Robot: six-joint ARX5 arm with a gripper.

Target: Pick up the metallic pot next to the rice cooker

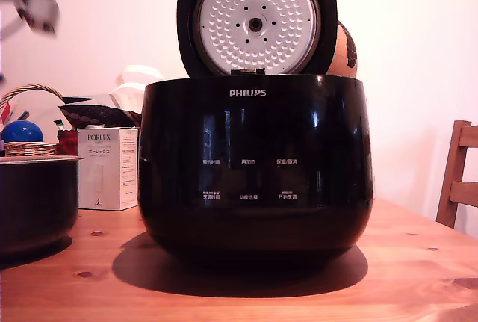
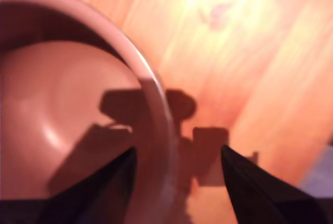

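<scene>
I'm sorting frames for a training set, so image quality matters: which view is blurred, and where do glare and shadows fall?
Wrist view: soft and warm-tinted, the metallic pot rim blurred, the gripper shadow across pot and table. Exterior view: mostly sharp, reflections on the rice cooker, its shadow on the table; the arm at top left is motion-blurred.

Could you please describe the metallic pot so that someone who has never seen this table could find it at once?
Start from the big black rice cooker in the middle of the wooden table. On the exterior view's left stands the metallic pot: low, round, dark, with a thin pale rim, unlike the white box behind it.
</scene>
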